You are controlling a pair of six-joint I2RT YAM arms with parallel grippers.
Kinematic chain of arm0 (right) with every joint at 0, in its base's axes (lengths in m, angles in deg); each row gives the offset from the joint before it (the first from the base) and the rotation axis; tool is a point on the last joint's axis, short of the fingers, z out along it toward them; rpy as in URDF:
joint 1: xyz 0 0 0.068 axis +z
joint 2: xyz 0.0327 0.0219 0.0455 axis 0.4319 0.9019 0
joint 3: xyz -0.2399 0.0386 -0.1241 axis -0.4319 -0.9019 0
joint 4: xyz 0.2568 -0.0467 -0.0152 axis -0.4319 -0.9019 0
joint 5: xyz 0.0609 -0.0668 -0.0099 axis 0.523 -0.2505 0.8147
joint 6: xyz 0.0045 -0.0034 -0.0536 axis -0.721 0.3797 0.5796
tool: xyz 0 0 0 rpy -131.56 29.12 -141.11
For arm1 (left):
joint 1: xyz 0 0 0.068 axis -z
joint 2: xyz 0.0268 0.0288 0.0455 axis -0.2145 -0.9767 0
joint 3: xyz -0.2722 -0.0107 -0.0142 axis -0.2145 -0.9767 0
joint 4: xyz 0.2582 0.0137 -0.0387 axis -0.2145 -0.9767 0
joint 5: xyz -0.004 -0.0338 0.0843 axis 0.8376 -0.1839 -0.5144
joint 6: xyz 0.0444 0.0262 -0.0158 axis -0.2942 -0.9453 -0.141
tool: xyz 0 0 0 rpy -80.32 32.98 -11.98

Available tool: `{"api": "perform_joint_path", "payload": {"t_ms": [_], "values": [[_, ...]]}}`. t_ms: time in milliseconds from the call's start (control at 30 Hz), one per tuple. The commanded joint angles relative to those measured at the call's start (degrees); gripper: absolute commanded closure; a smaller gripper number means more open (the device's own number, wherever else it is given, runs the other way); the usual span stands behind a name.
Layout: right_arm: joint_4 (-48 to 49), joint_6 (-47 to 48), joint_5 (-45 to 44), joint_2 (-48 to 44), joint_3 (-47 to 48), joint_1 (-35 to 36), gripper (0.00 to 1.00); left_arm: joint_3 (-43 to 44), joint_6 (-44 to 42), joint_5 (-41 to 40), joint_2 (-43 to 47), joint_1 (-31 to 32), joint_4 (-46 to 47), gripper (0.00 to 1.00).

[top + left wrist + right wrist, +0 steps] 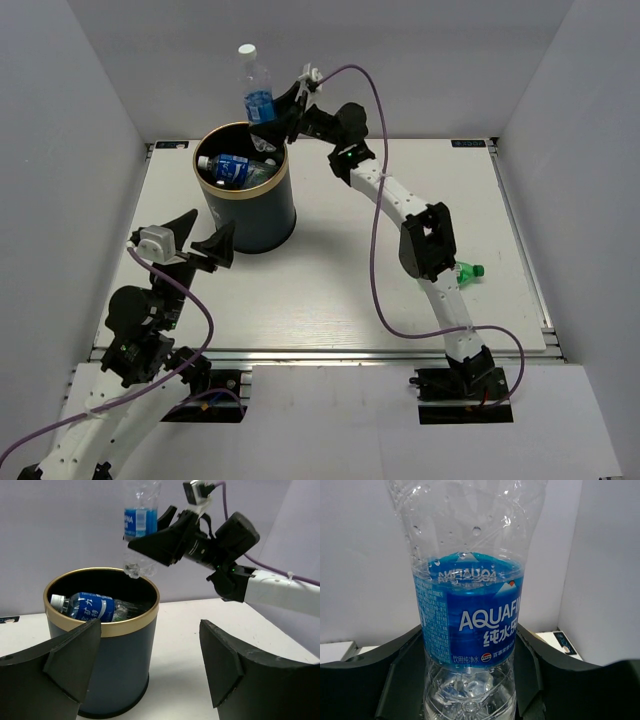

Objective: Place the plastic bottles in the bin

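The navy bin (250, 215) with a gold rim stands at the table's back left; a blue-labelled bottle (228, 167) lies inside it, also seen in the left wrist view (90, 606). My right gripper (272, 117) is shut on a clear blue-labelled bottle (258, 95), white cap up, held upright above the bin's far rim; it fills the right wrist view (470, 625) and shows in the left wrist view (141, 527). My left gripper (205, 245) is open and empty, raised in front of the bin and a little to its left. A green bottle (468, 272) lies at the right, partly behind the right arm.
White walls close in the table on the left, back and right. The right arm (400, 215) stretches diagonally across the table from its base at the near edge. A small dark tag (565, 642) lies on the table near the back wall.
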Motion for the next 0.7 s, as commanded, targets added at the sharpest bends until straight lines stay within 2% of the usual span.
{"api": "perform_joint_path", "payload": {"t_ms": [0,100,133,167,267,433,567,600,667], "values": [[1.52,3.77,-3.98,-0.10,-0.04,0.59,0.93,-0.12,-0.28,-0.38,0.24,-0.53,0.08,0.11],[-1.92,6.76,-4.94,0.00,-0.56,0.68,0.74,-0.12,-0.28,-0.38,0.24,-0.53,0.08,0.11],[-2.53,7.37,-5.29,-0.09,-1.00,0.59,0.63,-0.12,-0.28,-0.38,0.24,-1.05,0.08,0.11],[-4.63,7.90,-6.08,-0.27,-1.09,0.50,0.58,-0.12,-0.28,-0.38,0.24,-1.05,0.08,0.11],[-8.41,9.31,-7.58,-0.01,-0.13,0.68,0.50,-0.12,-0.28,-0.38,0.24,-1.05,0.08,0.11],[-9.74,8.52,-7.40,1.22,0.31,0.85,0.42,-0.12,-0.28,-0.38,-0.29,-1.58,0.08,0.11],[-10.89,9.40,-7.23,1.40,0.31,1.20,0.24,-0.12,-0.28,-0.38,-0.82,-1.58,0.08,0.11],[-11.76,9.66,-7.31,1.31,0.14,1.55,0.10,-0.12,-0.28,-0.38,-0.82,-1.58,0.08,0.11],[-12.73,10.62,-7.58,0.79,-0.21,1.73,0.10,-0.12,-0.28,-0.38,-0.82,-2.11,0.08,0.11]]}}
